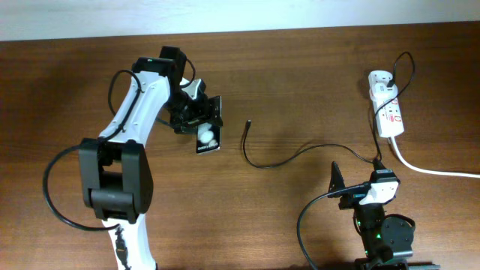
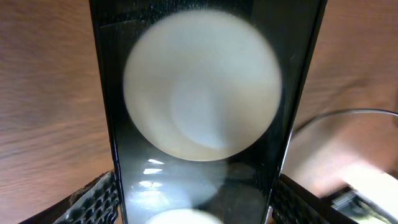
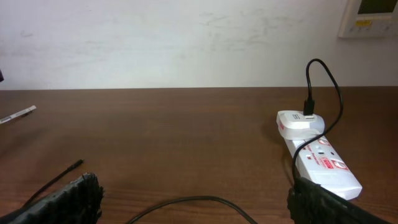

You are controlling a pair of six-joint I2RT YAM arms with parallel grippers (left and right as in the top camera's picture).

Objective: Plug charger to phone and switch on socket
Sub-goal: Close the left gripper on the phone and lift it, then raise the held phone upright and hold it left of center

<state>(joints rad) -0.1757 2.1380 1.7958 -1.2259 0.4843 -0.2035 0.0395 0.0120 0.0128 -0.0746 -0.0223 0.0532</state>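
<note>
The black phone is left of the table's centre, and its glossy screen fills the left wrist view with a large round white shape. My left gripper is shut on the phone, with one finger on each long edge. The charger cable lies on the table. Its plug tip is free, a little right of the phone. The cable runs to the white adapter in the socket strip. My right gripper is open and empty near the front edge.
The thick white cord runs from the strip off the right edge. In the right wrist view the strip is at the right, the cable loops between the fingers, and its tip is at the left.
</note>
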